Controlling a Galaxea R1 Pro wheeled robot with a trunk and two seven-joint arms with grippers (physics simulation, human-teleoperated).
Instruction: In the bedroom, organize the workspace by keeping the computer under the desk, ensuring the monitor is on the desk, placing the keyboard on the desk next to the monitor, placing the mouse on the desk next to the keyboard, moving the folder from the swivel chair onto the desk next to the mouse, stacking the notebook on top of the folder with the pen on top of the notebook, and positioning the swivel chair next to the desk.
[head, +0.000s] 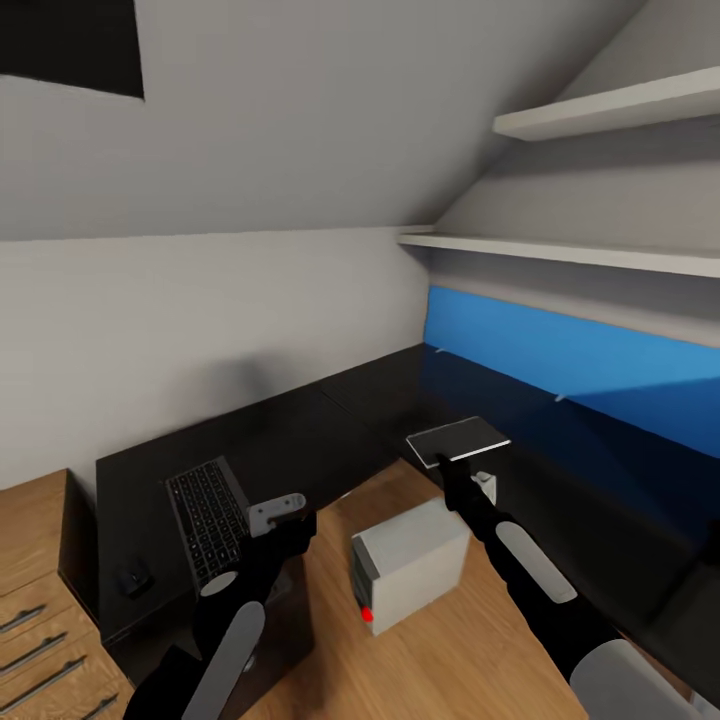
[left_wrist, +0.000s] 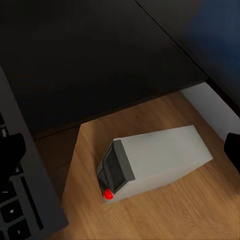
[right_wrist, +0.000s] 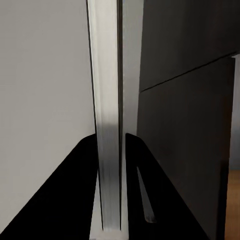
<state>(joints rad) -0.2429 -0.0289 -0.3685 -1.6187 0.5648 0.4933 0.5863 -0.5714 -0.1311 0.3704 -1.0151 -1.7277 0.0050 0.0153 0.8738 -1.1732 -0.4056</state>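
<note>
Above the glossy black desk (head: 300, 440), the right gripper (head: 447, 466) clamps a thin pale-edged notebook (head: 458, 440) held flat, long axis running along the desk's front edge; left gripper (head: 285, 512) open and empty.

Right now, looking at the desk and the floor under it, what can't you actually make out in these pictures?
- Right gripper, head view: the flat notebook it carries covers its fingertips.
- Notebook, right wrist view: seen edge-on, cover unreadable.
- Keyboard, head view: near end hidden behind the left gripper.
- Small dark item beside the keyboard: too small to identify.
- Computer, left wrist view: front panel details blurred.
</note>
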